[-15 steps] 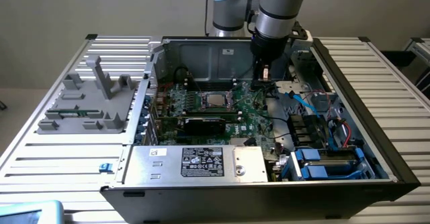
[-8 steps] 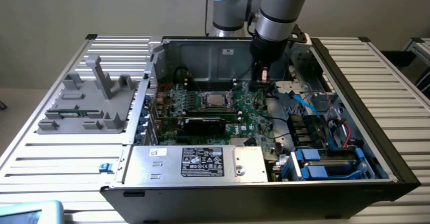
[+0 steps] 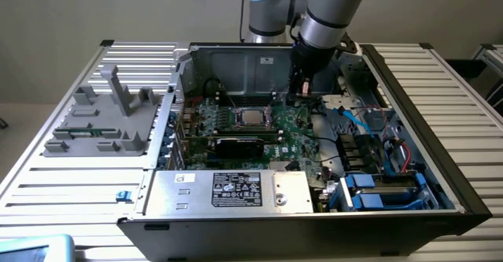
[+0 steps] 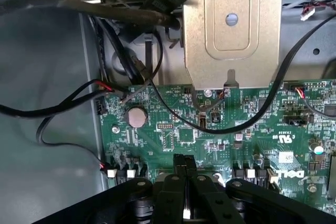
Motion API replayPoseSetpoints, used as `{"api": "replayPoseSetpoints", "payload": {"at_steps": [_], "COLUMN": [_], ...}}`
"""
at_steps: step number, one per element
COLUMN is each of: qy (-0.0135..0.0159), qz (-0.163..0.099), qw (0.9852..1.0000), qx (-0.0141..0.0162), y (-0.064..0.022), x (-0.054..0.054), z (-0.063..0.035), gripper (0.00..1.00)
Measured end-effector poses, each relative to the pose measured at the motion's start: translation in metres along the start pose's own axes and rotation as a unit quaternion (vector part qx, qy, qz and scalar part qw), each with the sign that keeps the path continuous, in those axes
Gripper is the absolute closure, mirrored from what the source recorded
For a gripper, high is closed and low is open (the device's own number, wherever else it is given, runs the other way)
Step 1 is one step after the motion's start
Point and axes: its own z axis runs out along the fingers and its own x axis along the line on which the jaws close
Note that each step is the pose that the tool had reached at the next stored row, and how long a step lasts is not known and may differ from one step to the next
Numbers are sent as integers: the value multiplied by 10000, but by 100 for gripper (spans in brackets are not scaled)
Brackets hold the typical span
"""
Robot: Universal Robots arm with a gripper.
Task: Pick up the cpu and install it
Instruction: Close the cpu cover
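The cpu (image 3: 251, 118), a small square chip with a shiny silver top, lies flat inside the metal-framed socket in the middle of the green motherboard (image 3: 295, 135). My gripper (image 3: 303, 89) hangs inside the open computer case, toward the exterior view's right of the cpu and farther back, apart from it. In the wrist view my black fingers (image 4: 178, 169) are pressed together over the motherboard (image 4: 210, 129), and my gripper (image 4: 185, 162) is shut with nothing between them.
The case wall (image 3: 235, 62) stands behind the board. A silver power supply (image 3: 235, 188) fills the front and blue drive bays (image 3: 385, 188) the front right. Black cables (image 4: 79, 103) and a metal bracket (image 4: 226, 24) lie near the gripper. A grey fixture (image 3: 102, 120) stands outside at the left.
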Motion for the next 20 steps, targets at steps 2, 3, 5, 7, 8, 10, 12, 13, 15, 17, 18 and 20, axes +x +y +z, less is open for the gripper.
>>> {"api": "replayPoseSetpoints", "payload": {"at_steps": [2, 3, 5, 7, 8, 10, 12, 13, 15, 17, 18, 20], "qy": [-3, -3, -5, -9, -10, -11, -12, -12, -13, -14, -14, -15], "qz": [-4, -12, -26, -42, -51, -64, -71, -74, -80, -85, -88, -90], "qw": [10000, 10000, 10000, 10000, 10000, 10000, 10000, 10000, 10000, 10000, 10000, 10000], "qx": [37, 39, 42, 43, 44, 45, 44, 43, 37, 33, 32, 29], "y": [-40, -67, -133, -208, -243, -311, -376, -403, -461, -521, -554, -627], "x": [-1, -1, -3, -8, -10, -14, -19, -22, -26, -30, -33, -38], "z": [-17, -23, -32, -38, -37, -31, -21, -17, -10, -1, 3, 13], "gripper": [89, 89, 89, 89, 89, 89, 89, 89, 89, 89, 89, 89]}}
